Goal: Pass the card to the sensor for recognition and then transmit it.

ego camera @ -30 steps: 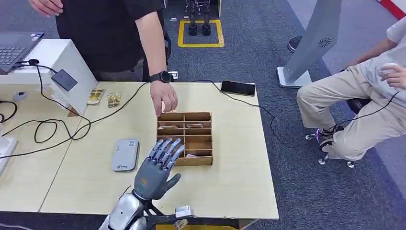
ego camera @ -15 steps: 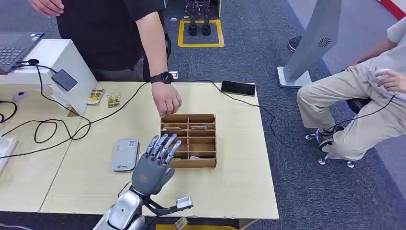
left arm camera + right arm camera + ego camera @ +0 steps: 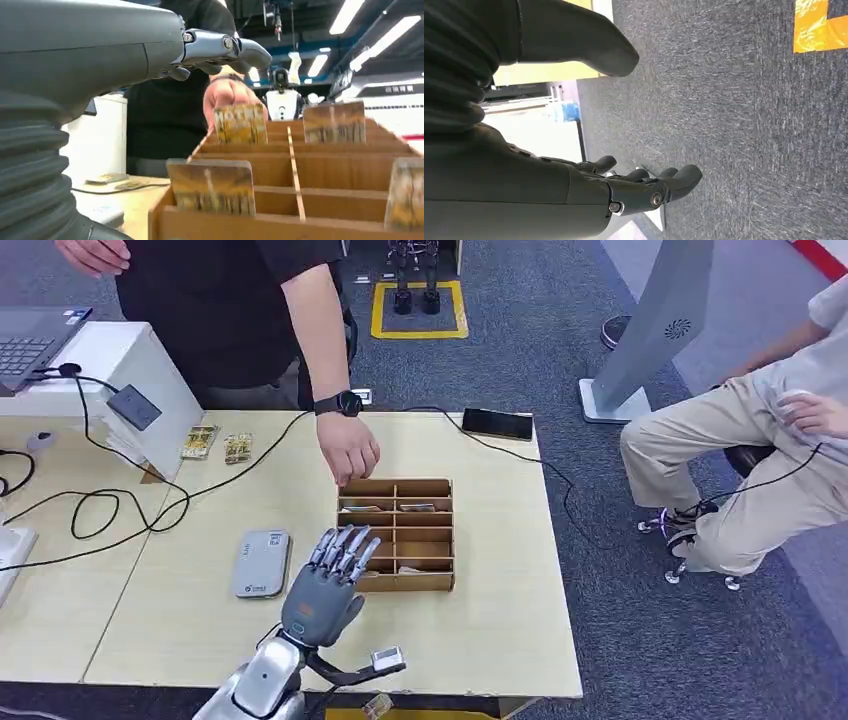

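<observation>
The left wrist view shows cards (image 3: 211,186) standing upright in the wooden divided box (image 3: 398,535). The left hand (image 3: 325,590), just beside the box, is spread and holds nothing. The right hand (image 3: 589,192), over carpet, likewise.

Laptop (image 3: 28,340) at far left on a white stand (image 3: 120,360). Black cable (image 3: 120,505) looping across the table (image 3: 500,630). Grey flat device (image 3: 261,563) lying left of the box. Black phone (image 3: 497,424) at the far right corner. Person's hand (image 3: 347,450), wearing a black watch (image 3: 338,402), at the far rim. Seated person (image 3: 760,440) on the right.
</observation>
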